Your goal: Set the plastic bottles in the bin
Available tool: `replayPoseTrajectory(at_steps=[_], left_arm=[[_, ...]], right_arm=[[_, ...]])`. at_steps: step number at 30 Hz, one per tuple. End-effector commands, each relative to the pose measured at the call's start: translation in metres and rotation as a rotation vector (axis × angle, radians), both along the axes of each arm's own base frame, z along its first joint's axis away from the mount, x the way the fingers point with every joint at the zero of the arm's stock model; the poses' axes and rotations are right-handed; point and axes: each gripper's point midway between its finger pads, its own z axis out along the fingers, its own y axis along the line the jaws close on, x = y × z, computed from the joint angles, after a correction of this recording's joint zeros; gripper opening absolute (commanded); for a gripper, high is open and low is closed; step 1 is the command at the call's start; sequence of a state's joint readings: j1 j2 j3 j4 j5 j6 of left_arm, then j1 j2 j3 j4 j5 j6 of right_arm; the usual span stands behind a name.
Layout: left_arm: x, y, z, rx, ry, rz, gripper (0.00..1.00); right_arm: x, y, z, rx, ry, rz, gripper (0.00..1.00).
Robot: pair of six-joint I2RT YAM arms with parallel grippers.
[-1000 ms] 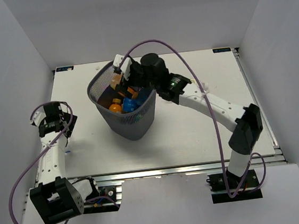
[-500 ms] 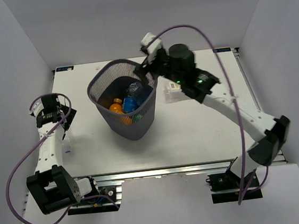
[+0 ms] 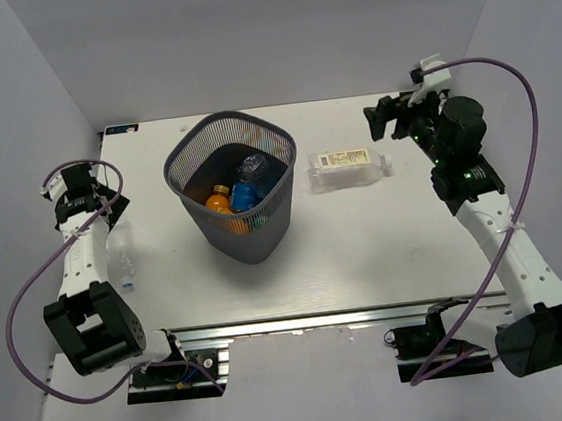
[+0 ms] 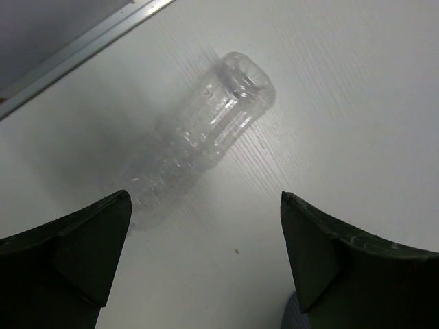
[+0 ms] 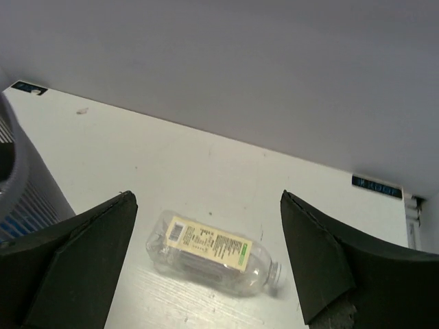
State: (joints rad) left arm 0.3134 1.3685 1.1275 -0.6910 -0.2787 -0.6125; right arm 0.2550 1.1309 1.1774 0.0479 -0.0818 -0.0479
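The left gripper (image 3: 92, 204) hangs over the left edge of the white table (image 3: 365, 247), its claw spread wide and holding nothing; in the left wrist view the two dark fingers (image 4: 75, 253) frame a clear plastic bottle (image 4: 206, 133) that lies on its side on the table, touched by neither; from above, that clear bottle (image 3: 119, 251) rests near the table's left edge, well apart from the bin. The dark grey mesh bin (image 3: 254, 235) stands upright left of centre; inside it lie an orange bottle (image 3: 218, 199) and a blue-labelled clear bottle (image 3: 251, 181), close together. Just right of the bin, apart from it, a squarish yellow-labelled bottle (image 3: 345, 169) lies on its side, neck pointing right. The right gripper (image 3: 384, 119) sits near the far right corner, claw wide and empty; its wrist view shows the yellow-labelled bottle (image 5: 209, 250) between the fingers (image 5: 82, 260), untouched.
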Motion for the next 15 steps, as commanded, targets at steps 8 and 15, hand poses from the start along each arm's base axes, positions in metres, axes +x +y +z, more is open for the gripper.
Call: replayPoseTrajectory(at_steps=[8, 15], left_arm=[[0.009, 0.031, -0.055, 0.123, 0.113, 0.004, 0.98], [0.000, 0.030, -0.108, 0.091, 0.221, 0.023, 0.98]], right_arm=[[0.015, -0.039, -0.039, 0.236, 0.142, 0.033, 0.89], [0.015, -0.043, -0.048, 0.191, 0.126, 0.044, 0.89]])
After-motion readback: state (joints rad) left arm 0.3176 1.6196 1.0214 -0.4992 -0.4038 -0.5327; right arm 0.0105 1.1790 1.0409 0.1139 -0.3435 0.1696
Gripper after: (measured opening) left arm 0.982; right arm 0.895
